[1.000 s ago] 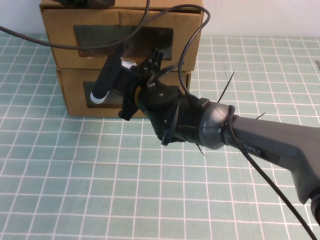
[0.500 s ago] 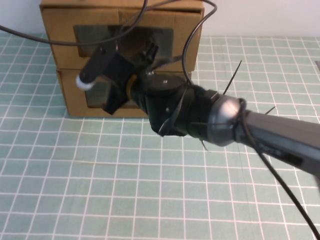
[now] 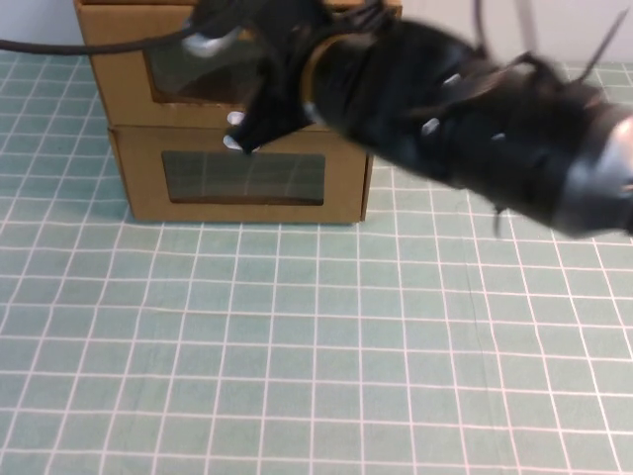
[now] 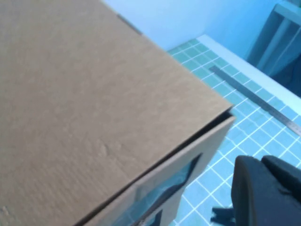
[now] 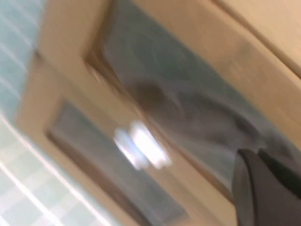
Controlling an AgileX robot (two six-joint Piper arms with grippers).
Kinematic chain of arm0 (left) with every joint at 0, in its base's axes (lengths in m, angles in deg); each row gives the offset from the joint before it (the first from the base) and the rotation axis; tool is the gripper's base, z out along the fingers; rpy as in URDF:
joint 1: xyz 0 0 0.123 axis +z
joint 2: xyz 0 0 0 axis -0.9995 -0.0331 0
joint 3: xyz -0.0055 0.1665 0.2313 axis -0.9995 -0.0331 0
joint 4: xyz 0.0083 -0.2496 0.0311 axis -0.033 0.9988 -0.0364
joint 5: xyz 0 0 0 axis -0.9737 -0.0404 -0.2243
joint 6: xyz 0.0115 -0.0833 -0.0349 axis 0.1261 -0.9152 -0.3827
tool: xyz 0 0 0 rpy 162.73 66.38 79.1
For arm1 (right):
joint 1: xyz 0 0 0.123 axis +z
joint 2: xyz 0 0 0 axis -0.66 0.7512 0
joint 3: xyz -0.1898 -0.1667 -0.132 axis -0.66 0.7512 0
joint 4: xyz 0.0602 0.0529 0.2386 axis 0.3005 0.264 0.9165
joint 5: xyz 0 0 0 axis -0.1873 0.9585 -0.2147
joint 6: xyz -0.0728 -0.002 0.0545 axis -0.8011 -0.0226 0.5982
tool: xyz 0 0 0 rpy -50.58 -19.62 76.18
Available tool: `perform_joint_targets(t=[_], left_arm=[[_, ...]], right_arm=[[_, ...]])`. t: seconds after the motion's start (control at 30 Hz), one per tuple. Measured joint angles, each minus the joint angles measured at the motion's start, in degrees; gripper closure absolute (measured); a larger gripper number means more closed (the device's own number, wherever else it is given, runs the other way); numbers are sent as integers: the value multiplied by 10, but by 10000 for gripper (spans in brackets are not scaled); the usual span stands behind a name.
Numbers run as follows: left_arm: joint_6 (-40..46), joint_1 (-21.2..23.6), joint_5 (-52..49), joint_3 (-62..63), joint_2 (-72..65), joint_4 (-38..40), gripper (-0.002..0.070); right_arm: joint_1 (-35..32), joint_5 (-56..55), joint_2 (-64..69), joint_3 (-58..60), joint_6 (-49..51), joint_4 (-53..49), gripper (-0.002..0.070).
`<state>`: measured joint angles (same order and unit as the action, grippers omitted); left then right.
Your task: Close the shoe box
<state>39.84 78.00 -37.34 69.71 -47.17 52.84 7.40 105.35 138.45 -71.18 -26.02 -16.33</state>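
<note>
Shoe box [image 3: 114,61], the upper of 2 stacked brown cardboard boxes, sits at the far left of the green grid mat [image 3: 297,336], directly on top of the slightly narrower cardboard box [image 3: 341,178], whose clear window faces the robot. The upper box's own window is largely covered in the high view by the right gripper [image 3: 232,40], which is smeared by motion and sits in front of the box's upper front face, above the seam between the 2 boxes; whether this claw is spread or closed cannot be told. The thick black right arm [image 3: 465,119] crosses the top of the scene from the right edge to the box. In the right wrist view the shoe box [image 5: 188,23] fills the picture, blurred, with a white pull tab [image 5: 141,146] just below its dark window. The left gripper [image 4: 263,193] shows only as a dark shape in its wrist view, above and just beside the shoe box [image 4: 94,94] near a top corner; its state cannot be told either. A narrow dark gap runs there between the top panel and the windowed front.
</note>
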Motion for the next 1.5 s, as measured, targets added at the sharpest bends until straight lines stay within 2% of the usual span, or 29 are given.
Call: perform_joint_targets(t=[0.1,0.23,0.47,0.67,0.97,1.07,1.3,1.5], left_arm=[[0,0,-14,0,33,-2,680],[-11,0,-24,0,82,-23,680],[-41,0,-59,0,165,-82,680],[-53,0,-66,-36,243,-112,680],[-54,0,35,-286,422,-155,680],[-54,0,87,-394,495,-159,680],[-65,0,179,-645,672,-160,680],[-136,0,267,-797,789,-161,680]], right_arm=[[0,76,-31,0,-52,29,690],[-3,136,-79,0,-69,53,690],[-48,160,-175,4,-92,182,690],[-57,160,-261,91,-96,211,690],[-57,110,-442,293,-31,215,690],[-57,92,-509,356,22,192,690],[-57,62,-693,534,235,65,690],[-57,12,-818,691,274,39,690]])
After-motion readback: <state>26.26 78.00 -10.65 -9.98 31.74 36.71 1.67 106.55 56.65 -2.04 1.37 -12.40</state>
